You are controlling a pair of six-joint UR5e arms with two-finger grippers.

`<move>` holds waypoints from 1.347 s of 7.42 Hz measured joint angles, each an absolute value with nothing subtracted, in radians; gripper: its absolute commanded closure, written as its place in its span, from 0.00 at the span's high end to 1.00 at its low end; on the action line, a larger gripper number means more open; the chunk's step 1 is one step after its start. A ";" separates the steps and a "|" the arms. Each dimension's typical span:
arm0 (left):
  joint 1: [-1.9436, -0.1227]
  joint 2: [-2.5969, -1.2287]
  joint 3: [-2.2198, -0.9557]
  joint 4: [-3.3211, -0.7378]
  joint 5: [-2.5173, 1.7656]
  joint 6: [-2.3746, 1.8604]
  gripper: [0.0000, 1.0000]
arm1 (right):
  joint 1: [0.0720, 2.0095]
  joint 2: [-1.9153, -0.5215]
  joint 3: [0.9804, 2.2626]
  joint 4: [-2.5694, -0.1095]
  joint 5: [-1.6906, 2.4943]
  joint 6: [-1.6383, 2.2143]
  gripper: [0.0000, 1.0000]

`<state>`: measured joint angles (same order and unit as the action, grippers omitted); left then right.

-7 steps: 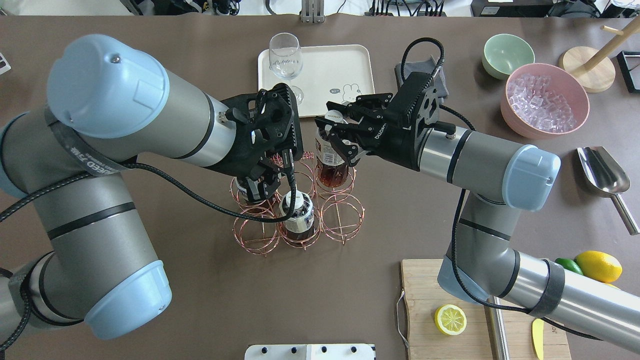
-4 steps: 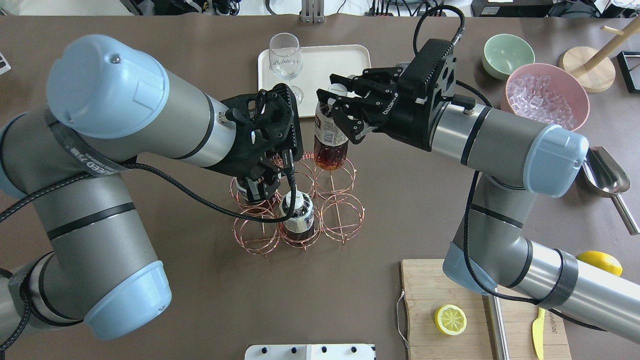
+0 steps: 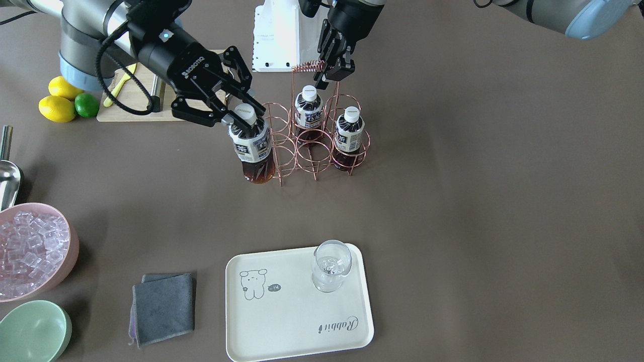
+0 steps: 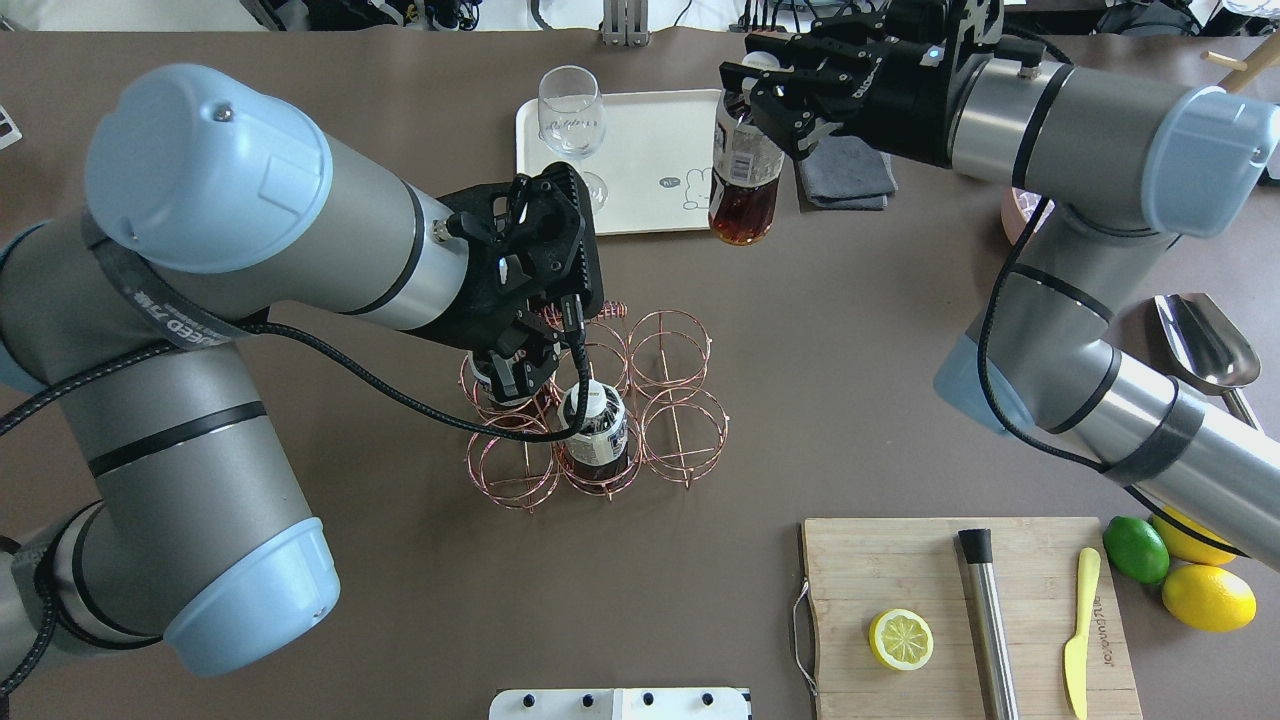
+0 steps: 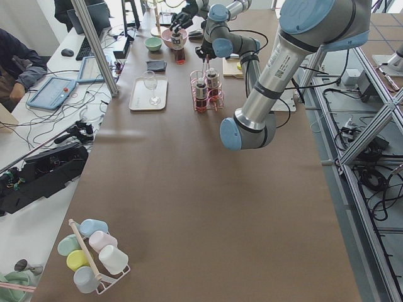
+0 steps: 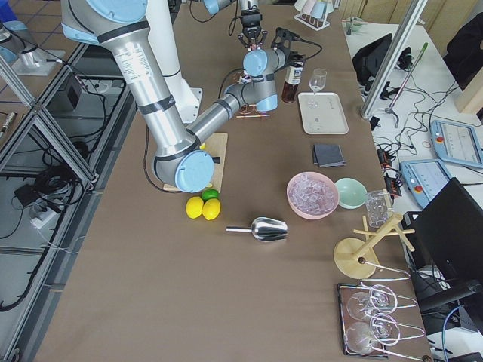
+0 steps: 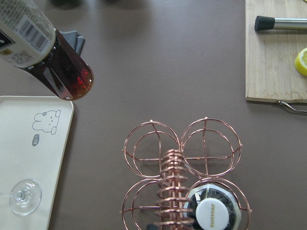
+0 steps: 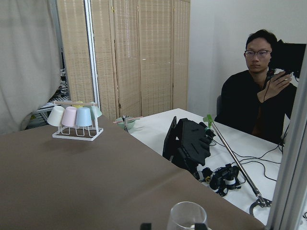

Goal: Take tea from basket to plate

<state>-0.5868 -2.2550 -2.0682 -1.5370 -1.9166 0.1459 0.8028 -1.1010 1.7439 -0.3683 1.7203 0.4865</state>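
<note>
My right gripper (image 4: 755,80) is shut on the neck of a tea bottle (image 4: 742,175) with a white cap. It holds the bottle tilted in the air over the near right corner of the cream plate (image 4: 650,140). In the left wrist view the bottle (image 7: 62,72) hangs just above the plate's edge (image 7: 57,143). My left gripper (image 4: 515,375) is shut on the coiled handle (image 3: 307,65) of the copper wire basket (image 4: 685,430). Two more tea bottles (image 3: 308,113) (image 3: 348,133) stand in the basket.
A clear glass (image 4: 570,110) stands on the plate's left part. A grey cloth (image 4: 845,170) lies right of the plate. A pink bowl of ice (image 3: 30,251) and a mint bowl (image 3: 32,332) are further right. A cutting board (image 4: 900,570), a scoop (image 4: 1205,345) and lemons (image 4: 1205,595) are at the near right.
My right gripper has lifted the tea bottle out of the basket's far right cell and carried it away to the plate's right edge. The left arm has not moved.
</note>
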 measured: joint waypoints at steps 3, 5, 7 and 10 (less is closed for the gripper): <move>-0.641 -2.251 -2.080 -1.533 -1.956 0.151 0.00 | 0.876 -1.002 1.430 -0.172 1.693 0.504 0.00; -0.731 -2.210 -2.097 -1.529 -2.042 0.200 0.00 | 0.878 -0.892 1.245 -0.103 1.640 0.555 0.00; -0.801 -2.127 -2.151 -1.528 -2.095 0.233 0.00 | 0.866 -0.812 1.126 -0.096 1.604 0.581 0.00; -0.910 -1.964 -2.221 -1.528 -2.152 0.356 0.00 | 0.809 -0.754 1.027 -0.095 1.520 0.589 0.00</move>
<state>-0.9095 -1.9638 -2.2210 -1.5285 -2.1523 0.3555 0.8085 -0.7542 1.0270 -0.0950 1.5202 0.5886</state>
